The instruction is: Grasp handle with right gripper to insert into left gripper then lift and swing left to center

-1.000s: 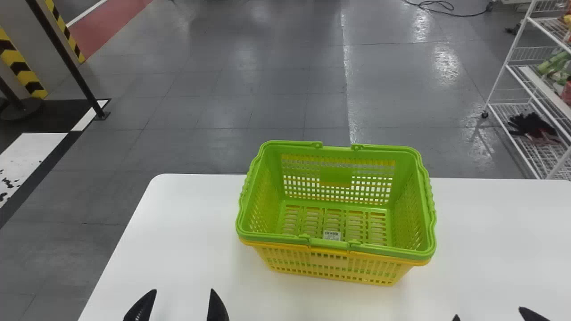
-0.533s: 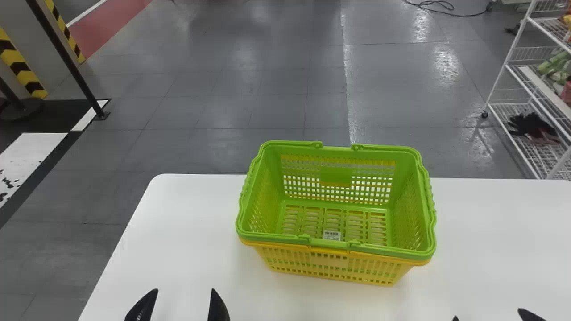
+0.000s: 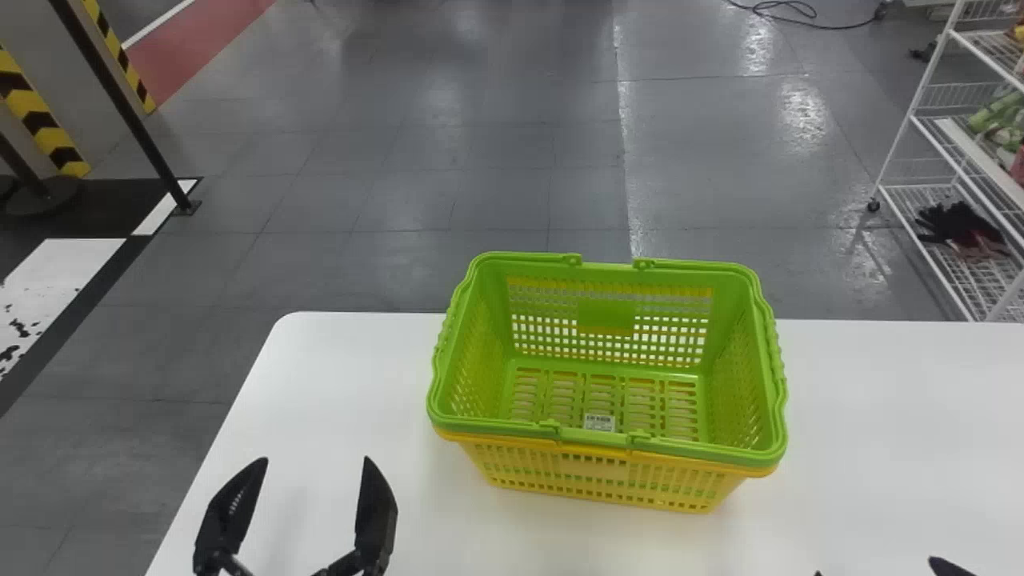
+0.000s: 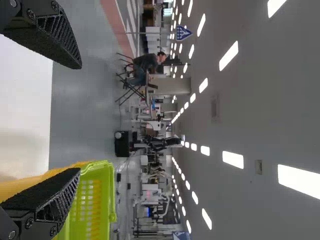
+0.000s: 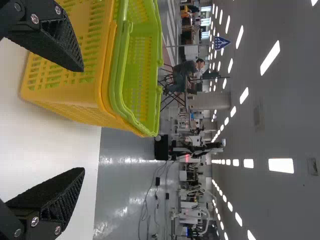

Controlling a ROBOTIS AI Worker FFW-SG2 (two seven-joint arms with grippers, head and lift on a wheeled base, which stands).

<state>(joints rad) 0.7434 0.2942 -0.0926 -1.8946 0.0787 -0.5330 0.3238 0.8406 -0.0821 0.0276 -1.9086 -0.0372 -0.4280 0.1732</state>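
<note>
Left gripper: spread, empty
Right gripper: spread, empty
Handle: ungrasped, probably folded down
Basket: on table, 0 steps done; grasp, insertion, lift, swing to go

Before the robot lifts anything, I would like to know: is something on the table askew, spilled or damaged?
Nothing looks spilled or damaged. The nested green basket and yellow basket look slightly askew: their near side slants against the far edge of the table.
</note>
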